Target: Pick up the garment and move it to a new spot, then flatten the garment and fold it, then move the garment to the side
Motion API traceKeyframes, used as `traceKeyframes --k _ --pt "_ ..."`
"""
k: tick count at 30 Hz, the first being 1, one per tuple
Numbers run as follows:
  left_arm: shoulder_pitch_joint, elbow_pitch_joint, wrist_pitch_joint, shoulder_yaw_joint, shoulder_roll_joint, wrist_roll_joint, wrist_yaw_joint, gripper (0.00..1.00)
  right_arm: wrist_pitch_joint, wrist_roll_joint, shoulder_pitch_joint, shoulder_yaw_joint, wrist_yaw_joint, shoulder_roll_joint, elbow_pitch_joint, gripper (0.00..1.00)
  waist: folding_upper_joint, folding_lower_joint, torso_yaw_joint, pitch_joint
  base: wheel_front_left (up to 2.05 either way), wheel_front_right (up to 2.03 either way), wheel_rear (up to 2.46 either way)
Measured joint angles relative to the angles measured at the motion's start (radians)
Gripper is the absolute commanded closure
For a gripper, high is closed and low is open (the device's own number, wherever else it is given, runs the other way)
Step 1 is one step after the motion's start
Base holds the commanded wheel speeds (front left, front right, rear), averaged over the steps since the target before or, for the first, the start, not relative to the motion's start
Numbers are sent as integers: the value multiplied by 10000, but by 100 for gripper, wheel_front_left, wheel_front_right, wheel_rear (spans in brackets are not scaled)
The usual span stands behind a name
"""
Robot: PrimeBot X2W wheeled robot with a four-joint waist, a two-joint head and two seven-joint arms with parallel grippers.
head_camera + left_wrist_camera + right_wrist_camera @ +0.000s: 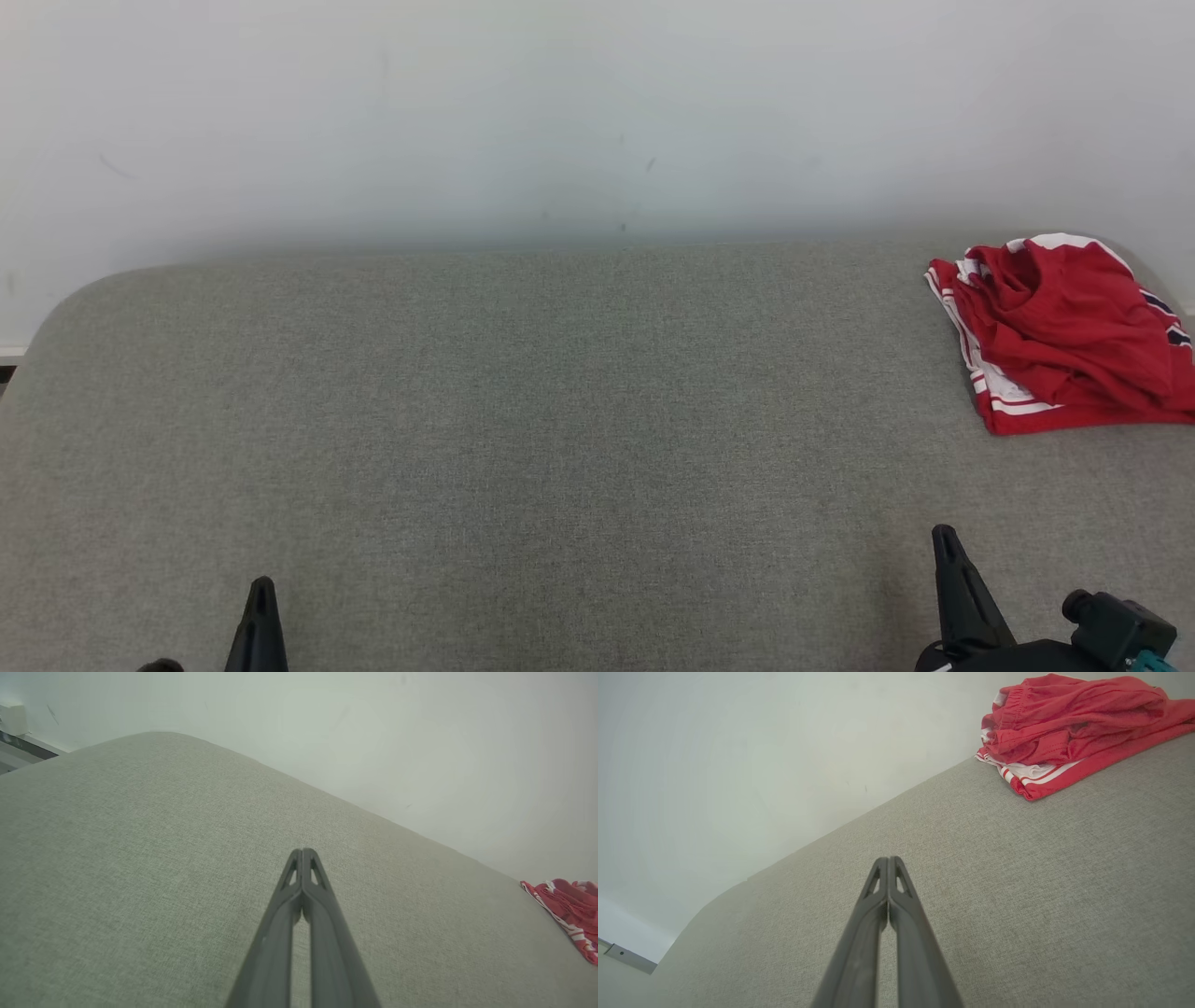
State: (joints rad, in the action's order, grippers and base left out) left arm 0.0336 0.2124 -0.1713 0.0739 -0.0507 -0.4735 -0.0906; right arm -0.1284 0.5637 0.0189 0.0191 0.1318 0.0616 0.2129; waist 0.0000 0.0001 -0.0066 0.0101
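Surface: we note one padded surface (523, 420) covered in grey woven cloth. Its far left corner is rounded and it is set against one pale wall (560, 112).
Garment: one garment (1064, 336), red with white stripes and a little dark blue. It is bunched in a heap at the far right corner of the surface, close to the wall. Its right side runs off the edge of the head view.
Left gripper: the left gripper (262, 586) is at the near left of the surface, jaws pressed together, holding nothing.
Right gripper: the right gripper (943, 534) is at the near right, jaws likewise pressed together and empty. The garment lies farther back, well apart from it.
Between: we see plain grey cloth from the right gripper up to the garment.
Fingers: two dark fingers (275, 933) per gripper, four in all. In the wrist views each pair meets at the tips, with a thin slit lower down.
Contact: neither gripper touches the surface.
Edge: one dark strip (23, 746) runs along the foot of the wall beyond the left corner.
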Motion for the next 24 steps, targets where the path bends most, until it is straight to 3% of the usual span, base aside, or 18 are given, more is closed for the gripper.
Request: traceKeyframes --k 24 --pt "-400 77 867 109 2 -3453 -140 100 681 3246 -386 -341 0 6 94 100 1 0 14 -29 0 0 0"
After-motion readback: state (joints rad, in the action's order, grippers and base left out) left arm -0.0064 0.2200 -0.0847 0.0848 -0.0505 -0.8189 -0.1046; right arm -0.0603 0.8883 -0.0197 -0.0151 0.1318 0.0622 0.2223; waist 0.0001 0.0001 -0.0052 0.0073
